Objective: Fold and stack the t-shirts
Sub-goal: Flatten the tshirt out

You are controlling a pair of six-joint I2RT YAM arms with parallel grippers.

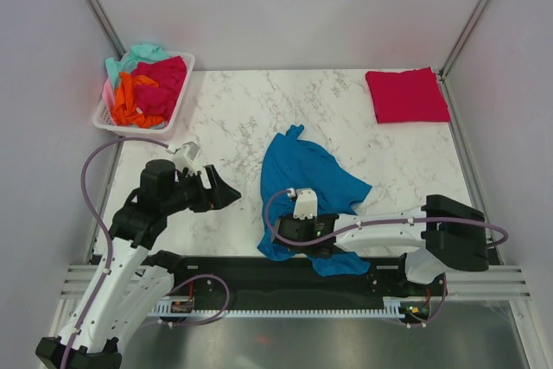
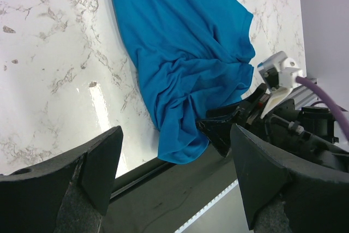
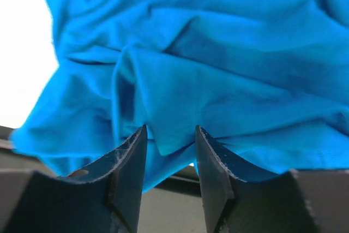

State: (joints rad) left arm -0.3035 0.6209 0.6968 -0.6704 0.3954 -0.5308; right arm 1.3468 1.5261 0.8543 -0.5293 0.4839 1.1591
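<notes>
A teal-blue t-shirt lies crumpled on the marble table, its near edge hanging over the table's front edge. It also shows in the left wrist view and the right wrist view. My right gripper sits at the shirt's near left corner, jaws about half open and closing on a bunched fold of it; creases run toward it. My left gripper is open and empty, left of the shirt. A crimson red t-shirt lies folded at the far right.
A white plastic basket at the far left corner holds magenta, orange, mint and pink shirts. A black rail runs along the table's front edge. Grey walls close in both sides.
</notes>
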